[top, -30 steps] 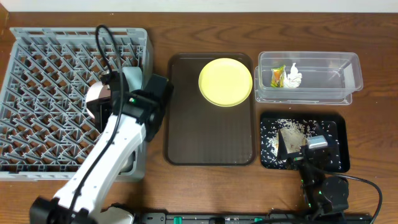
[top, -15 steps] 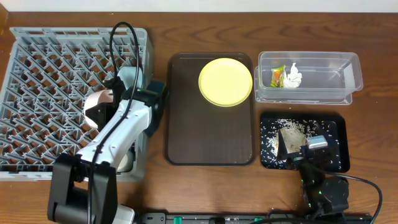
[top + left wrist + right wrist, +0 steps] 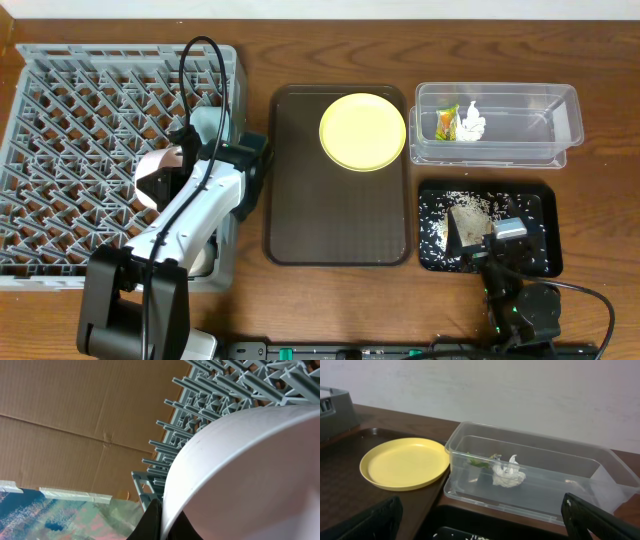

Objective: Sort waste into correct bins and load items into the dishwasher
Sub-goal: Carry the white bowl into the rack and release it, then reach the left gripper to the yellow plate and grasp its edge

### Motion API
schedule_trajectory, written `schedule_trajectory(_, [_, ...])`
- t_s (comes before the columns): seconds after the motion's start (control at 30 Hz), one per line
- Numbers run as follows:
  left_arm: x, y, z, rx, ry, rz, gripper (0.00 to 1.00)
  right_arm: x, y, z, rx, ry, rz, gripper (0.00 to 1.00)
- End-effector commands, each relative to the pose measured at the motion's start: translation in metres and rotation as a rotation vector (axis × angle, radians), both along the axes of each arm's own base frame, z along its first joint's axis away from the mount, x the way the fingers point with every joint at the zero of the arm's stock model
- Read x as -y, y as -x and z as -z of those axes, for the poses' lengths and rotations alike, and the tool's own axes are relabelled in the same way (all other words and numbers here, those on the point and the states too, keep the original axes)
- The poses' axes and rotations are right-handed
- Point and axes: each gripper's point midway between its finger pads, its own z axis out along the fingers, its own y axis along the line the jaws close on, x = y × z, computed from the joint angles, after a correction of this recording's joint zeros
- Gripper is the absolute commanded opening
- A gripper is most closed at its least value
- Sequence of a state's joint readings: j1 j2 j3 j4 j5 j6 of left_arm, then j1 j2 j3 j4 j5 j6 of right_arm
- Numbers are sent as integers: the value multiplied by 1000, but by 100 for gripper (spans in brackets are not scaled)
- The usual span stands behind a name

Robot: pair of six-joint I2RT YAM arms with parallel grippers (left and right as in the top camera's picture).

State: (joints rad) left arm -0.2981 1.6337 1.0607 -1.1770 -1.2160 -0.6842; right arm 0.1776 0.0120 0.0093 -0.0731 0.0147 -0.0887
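Note:
My left gripper (image 3: 178, 160) is shut on the rim of the white bowl (image 3: 154, 177) and holds it tilted over the right part of the grey dish rack (image 3: 70, 120). In the left wrist view the black fingertips (image 3: 150, 522) pinch the bowl's rim (image 3: 240, 460). The light-blue bowl (image 3: 209, 125) stands in the rack just behind. The yellow plate (image 3: 362, 131) lies on the brown tray (image 3: 335, 220). The clear tub (image 3: 530, 125) holds the wrapper (image 3: 446, 122) and the tissue (image 3: 470, 124). My right gripper (image 3: 505, 235) is open and empty above the black tray (image 3: 545, 200) with rice crumbs (image 3: 440, 215). The chopsticks are out of view.
The right wrist view shows the yellow plate (image 3: 404, 463) to the left, the clear tub (image 3: 555, 490) ahead with the tissue (image 3: 508, 473) and the wrapper (image 3: 477, 462), and a corner of the rack (image 3: 335, 407) at far left. A cable loops over the left arm (image 3: 205, 60).
The left arm has swung its lower part to the right and the white bowl has come slightly nearer and lower over the rack. The right arm has not moved.

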Motion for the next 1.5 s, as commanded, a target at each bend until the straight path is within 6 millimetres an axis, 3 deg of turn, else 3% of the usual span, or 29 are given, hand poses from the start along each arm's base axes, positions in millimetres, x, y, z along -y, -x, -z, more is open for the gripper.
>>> schedule_trajectory(0.0, [-1, -1, 3, -8, -15, -2, 6, 2, 0, 1, 2, 9, 7, 99])
schedule_trajectory(0.27, [1, 0, 12, -6, 36, -17, 6, 2, 0, 1, 2, 9, 7, 99])
schedule_trajectory(0.7, [42, 1, 13, -87, 34, 127, 6, 2, 0, 1, 2, 9, 7, 99])
schedule_trajectory(0.8, [45, 8, 25, -118, 105, 102, 7, 2, 0, 1, 2, 9, 7, 99])
schedule_trajectory(0.97, [63, 28, 60, -195, 345, 21, 17, 2, 0, 1, 2, 9, 7, 99])
schedule_trajectory(1.13, [77, 36, 71, -224, 467, -11, 50, 2, 0, 1, 2, 9, 7, 99])
schedule_trajectory(1.2, [86, 36, 71, -218, 536, -17, 63, 2, 0, 1, 2, 9, 7, 99])
schedule_trajectory(1.3, [101, 32, 63, -178, 648, -11, 72, 2, 0, 1, 2, 9, 7, 99])
schedule_trajectory(1.47, [148, 16, 37, -96, 953, 93, 75, 2, 0, 1, 2, 9, 7, 99])
